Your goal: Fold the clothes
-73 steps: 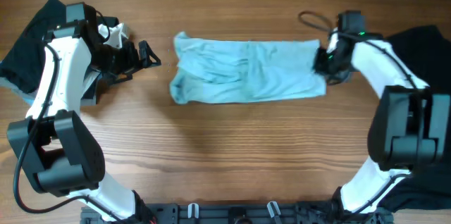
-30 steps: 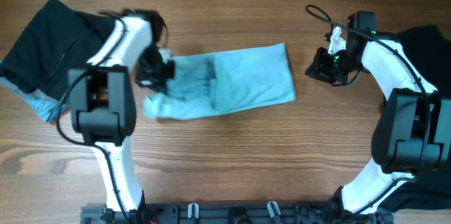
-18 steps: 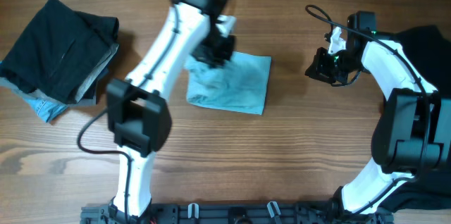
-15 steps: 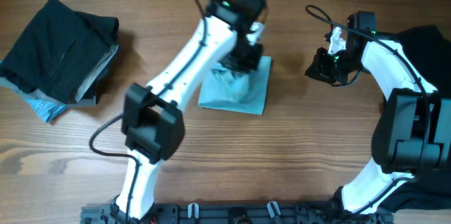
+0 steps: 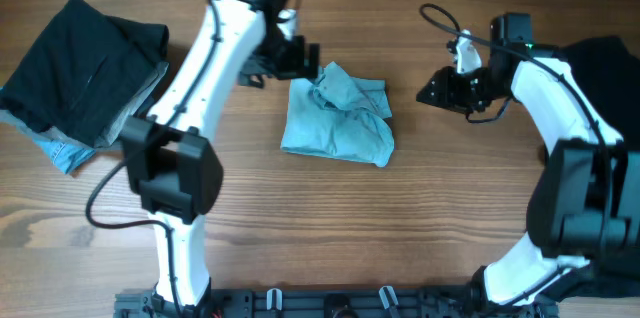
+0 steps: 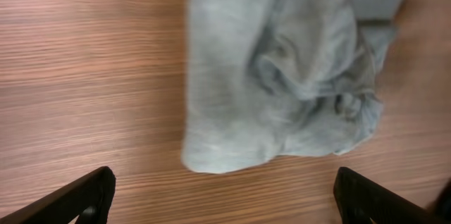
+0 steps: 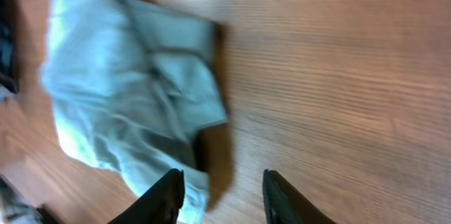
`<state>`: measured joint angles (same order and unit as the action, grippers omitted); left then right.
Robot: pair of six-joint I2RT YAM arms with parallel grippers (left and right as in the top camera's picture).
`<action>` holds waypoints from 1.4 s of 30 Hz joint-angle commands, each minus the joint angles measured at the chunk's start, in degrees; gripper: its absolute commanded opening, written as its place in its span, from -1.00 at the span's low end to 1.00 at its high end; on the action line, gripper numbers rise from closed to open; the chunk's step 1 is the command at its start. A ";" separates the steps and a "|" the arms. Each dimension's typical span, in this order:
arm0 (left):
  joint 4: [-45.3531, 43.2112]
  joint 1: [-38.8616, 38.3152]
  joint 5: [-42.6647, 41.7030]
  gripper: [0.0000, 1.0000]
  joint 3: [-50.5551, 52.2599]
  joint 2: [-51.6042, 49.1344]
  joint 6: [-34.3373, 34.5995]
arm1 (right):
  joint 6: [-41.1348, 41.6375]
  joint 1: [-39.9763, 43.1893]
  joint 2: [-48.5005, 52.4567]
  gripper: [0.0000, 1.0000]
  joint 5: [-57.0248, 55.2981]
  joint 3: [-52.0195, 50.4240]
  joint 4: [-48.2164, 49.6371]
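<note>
My left hand (image 5: 309,60) hangs open and empty just beside the bunched pale-blue T-shirt (image 5: 335,120) on the table (image 5: 420,218), and my right hand (image 5: 426,92) is open too, near the shirt's other side.

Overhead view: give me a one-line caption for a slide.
Left claw and right claw, both open, flank a rumpled, folded light-blue T-shirt; dark garments stacked at left.

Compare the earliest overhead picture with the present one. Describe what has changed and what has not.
The shirt, then a long strip, was folded rightward by the left arm into a bunched square, then released; its jaws now stand open beside it. The right arm left the shirt's right end and backed off. The dark pile stayed put.
</note>
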<state>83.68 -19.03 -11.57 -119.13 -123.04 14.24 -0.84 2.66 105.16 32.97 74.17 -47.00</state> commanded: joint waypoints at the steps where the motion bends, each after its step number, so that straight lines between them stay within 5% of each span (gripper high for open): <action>1: 1.42 5.55 -2.12 1.00 -0.22 1.20 -0.52 | 1.62 -8.46 -7.15 -0.08 -6.27 0.04 4.00; 3: 2.78 5.92 -2.34 1.00 -0.22 1.22 -2.58 | 3.93 -14.12 -5.73 0.01 -13.90 0.04 6.16; 10: 5.97 5.33 -2.29 1.00 -0.22 1.25 -5.07 | 1.05 -25.29 1.44 0.21 -13.79 0.04 12.44; 13: 5.95 5.33 -1.88 1.00 -0.22 1.25 -5.05 | 5.44 -26.23 2.47 -0.81 -21.64 0.04 14.67; 17: 6.03 5.33 -1.86 0.99 -0.22 1.25 -5.07 | 7.43 -19.43 1.42 -0.91 -22.01 1.42 12.81; 18: 5.97 5.33 -1.86 1.00 -0.22 1.25 -5.07 | 5.88 -17.86 0.85 -0.83 -19.17 1.62 11.89; 20: 5.75 5.33 -1.84 1.00 -0.22 1.25 -5.07 | -2.10 -17.57 0.24 0.00 -12.02 1.62 9.88; 21: 5.53 5.33 -1.84 1.00 -0.22 1.25 -5.07 | -5.14 -18.27 0.24 0.18 -9.33 1.62 9.29; 29: 4.63 5.42 -1.86 1.00 -0.22 1.25 -5.05 | -8.04 -29.33 5.22 0.40 -19.54 1.55 14.29; 31: 4.66 5.42 -1.86 1.00 -0.22 1.25 -5.05 | -2.12 -29.00 6.60 -0.28 -24.96 1.55 18.03; 34: 4.68 5.42 -1.86 1.00 -0.22 1.25 -5.05 | 1.88 -27.04 6.54 -0.90 -28.98 1.60 22.86; 37: 5.31 5.42 -1.86 1.00 -0.22 1.25 -5.05 | 5.64 -22.40 5.01 -0.92 -28.96 1.60 20.28; 40: 5.38 5.42 -1.88 1.00 -0.22 1.25 -5.05 | 6.99 -15.78 1.42 0.01 -26.12 1.60 16.39; 42: 5.35 5.42 -1.90 1.00 -0.22 1.25 -5.05 | 6.64 -12.57 -0.79 0.14 -22.01 1.60 14.43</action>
<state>88.95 -13.76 -13.21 -119.13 -122.91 10.15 4.71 -13.13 109.08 6.50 74.78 -31.18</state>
